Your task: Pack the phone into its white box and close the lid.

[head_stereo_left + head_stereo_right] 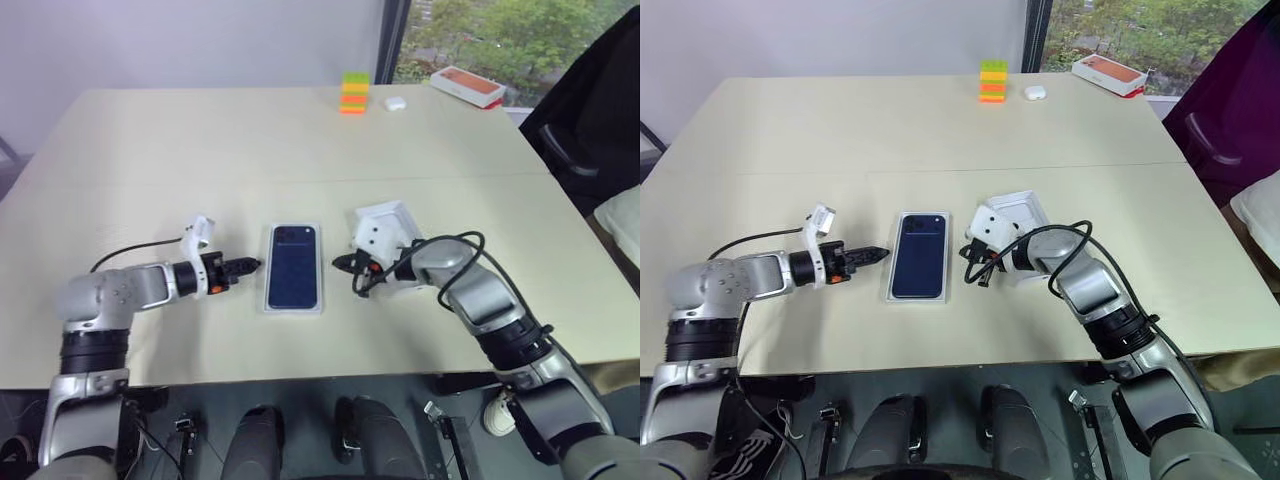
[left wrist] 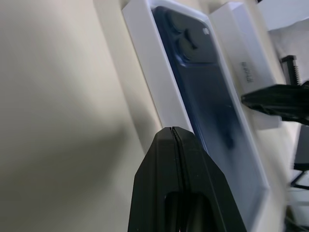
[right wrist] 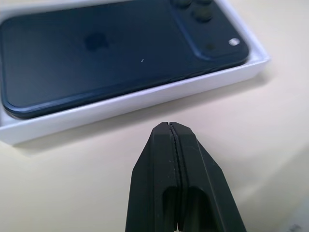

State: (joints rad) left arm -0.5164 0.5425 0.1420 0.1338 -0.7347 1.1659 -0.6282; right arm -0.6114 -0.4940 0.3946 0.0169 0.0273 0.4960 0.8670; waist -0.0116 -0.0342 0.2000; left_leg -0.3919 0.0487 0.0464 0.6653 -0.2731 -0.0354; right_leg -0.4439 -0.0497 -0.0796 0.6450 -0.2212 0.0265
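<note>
Phone [image 1: 292, 266] lies camera-side up in white box [image 1: 270, 300] mid-desk [image 1: 200, 140]. Left gripper [image 1: 252, 265] and right gripper [image 1: 340, 263] flank box, jaws fully closed, holding nothing. Lid [image 1: 392, 218] behind right gripper.

A: Where are the head cameras looking from?
B: Above, facing forward and down over the table [image 1: 300, 130].
A: And the wrist cameras?
B: They are sitting low and close, facing the white box [image 2: 145, 63] from opposite sides, sharing the phone [image 3: 111, 53].
</note>
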